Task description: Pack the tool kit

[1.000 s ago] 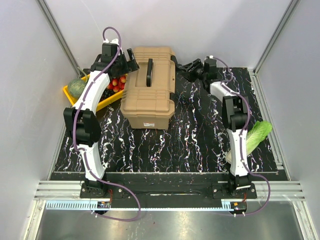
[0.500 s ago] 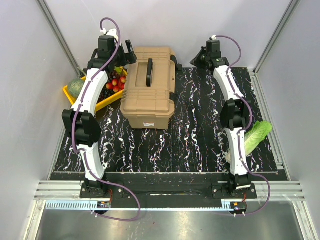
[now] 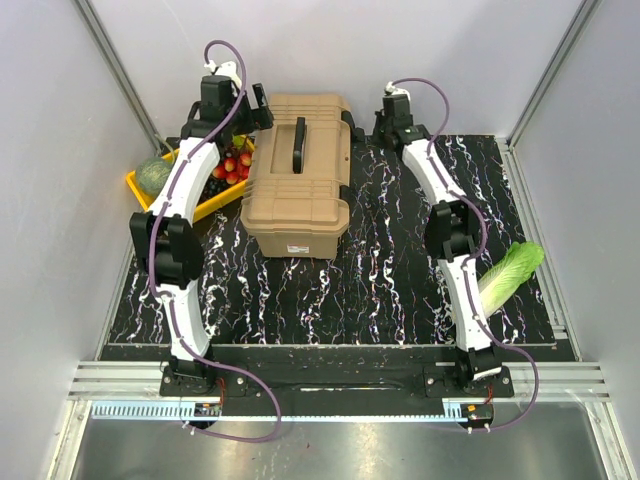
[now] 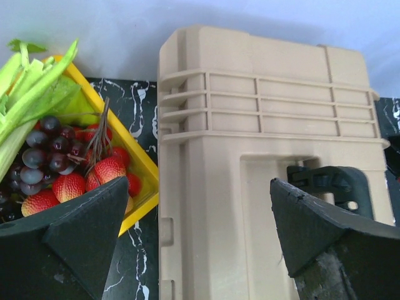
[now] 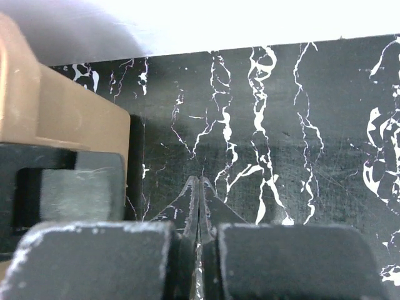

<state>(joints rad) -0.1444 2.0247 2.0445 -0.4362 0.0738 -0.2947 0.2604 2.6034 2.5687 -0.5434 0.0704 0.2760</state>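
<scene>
The tool kit's tan toolbox (image 3: 298, 190) stands closed at the back centre of the mat, black handle (image 3: 298, 145) on its lid. My left gripper (image 3: 258, 110) hovers by the box's back left corner. In the left wrist view it (image 4: 199, 182) is open wide at the box's left edge, nothing between its fingers (image 4: 81, 237). My right gripper (image 3: 381, 130) is by the box's back right side. In the right wrist view it (image 5: 199, 179) is shut on nothing, tips over the mat, next to the box's wall (image 5: 69, 122) and a black latch (image 5: 69, 184). No hand tools show.
A yellow tray (image 3: 140, 192) of fruit and vegetables sits left of the box, touching close to it; its rim (image 4: 142, 164) shows by my left finger. A lettuce (image 3: 510, 270) lies at the right edge of the black marbled mat (image 3: 380, 270). White walls enclose the back and sides.
My right gripper has shut and turned at the toolbox's back right side. The left arm has barely shifted and stays open.
</scene>
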